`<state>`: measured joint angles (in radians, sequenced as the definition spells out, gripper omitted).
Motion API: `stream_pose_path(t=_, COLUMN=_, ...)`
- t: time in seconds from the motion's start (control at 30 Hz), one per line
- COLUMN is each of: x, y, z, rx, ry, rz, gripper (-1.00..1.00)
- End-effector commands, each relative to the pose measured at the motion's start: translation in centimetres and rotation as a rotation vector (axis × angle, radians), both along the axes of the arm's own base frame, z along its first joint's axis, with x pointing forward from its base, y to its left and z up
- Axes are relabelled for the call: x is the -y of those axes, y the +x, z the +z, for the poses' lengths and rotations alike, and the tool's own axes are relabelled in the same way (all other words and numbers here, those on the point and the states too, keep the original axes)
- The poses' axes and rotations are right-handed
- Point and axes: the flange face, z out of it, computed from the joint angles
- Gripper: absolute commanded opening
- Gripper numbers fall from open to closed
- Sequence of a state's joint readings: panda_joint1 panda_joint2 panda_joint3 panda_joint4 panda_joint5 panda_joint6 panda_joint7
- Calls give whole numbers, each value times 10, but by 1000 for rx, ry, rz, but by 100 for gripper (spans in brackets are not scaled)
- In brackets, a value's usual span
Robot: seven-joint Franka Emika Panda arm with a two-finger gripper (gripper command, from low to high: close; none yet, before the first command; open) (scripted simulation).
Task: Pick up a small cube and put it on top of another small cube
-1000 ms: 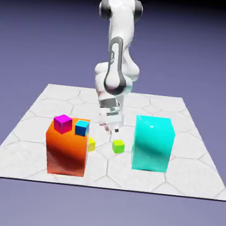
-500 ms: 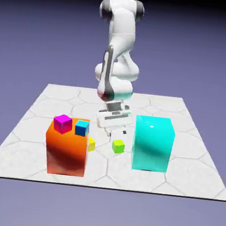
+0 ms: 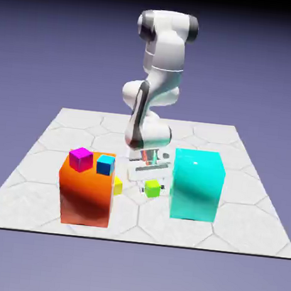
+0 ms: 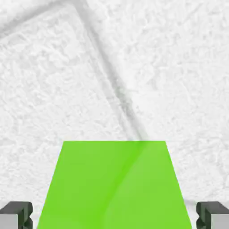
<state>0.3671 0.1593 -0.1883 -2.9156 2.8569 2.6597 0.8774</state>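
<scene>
The gripper (image 4: 114,215) is down low at the green cube (image 4: 114,185), with one finger tip on each side of it. The tips are spread wide, a little wider than the cube. In the hand view, a thin strip of white shows between each tip and the cube, so they do not touch it there. The gripper is not holding anything.

The green cube sits flat on the white bench (image 3: 242,212). It is between the big orange block (image 3: 87,199) and the big cyan block (image 3: 195,186), closer to the cyan one. It is nearer to the bench's front edge than to its back edge, and about midway between the two side edges.

The little blue cube (image 3: 105,165) is up on top of the orange block, by the top's edge on the exterior view's right. The pink cube (image 3: 81,159) is up there too, near the top's other side edge. The orange block stands near the bench's front edge, toward the front corner on the exterior view's left. A yellow cube (image 3: 118,187) peeks out from behind the orange block, and part of it is hidden.
</scene>
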Motion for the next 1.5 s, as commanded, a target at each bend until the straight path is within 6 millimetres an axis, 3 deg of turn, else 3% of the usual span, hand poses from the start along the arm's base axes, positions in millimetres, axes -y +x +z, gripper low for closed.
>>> stream_pose_path(t=0.0, x=1, y=-2, z=7, rx=0, ry=0, rz=0, gripper=-100)
stream_pose_path(t=0.23, x=8, y=-20, z=51, rx=1, ry=0, rz=0, gripper=-100)
stream_pose_path(t=0.3, x=9, y=-22, z=56, rx=1, ry=0, rz=1, gripper=-100)
stream_pose_path(t=0.53, x=51, y=-5, z=85, rx=21, ry=-8, rz=-33, gripper=-100)
stream_pose_path(t=0.8, x=103, y=-1, z=108, rx=26, ry=-9, rz=-83, gripper=-100)
stream_pose_path(t=1.07, x=157, y=-11, z=112, rx=2, ry=0, rz=-141, gripper=-100)
stream_pose_path(t=1.27, x=162, y=-1, z=107, rx=29, ry=-38, rz=-158, gripper=-100)
stream_pose_path(t=1.47, x=161, y=11, z=85, rx=34, ry=-49, rz=-156, gripper=-100)
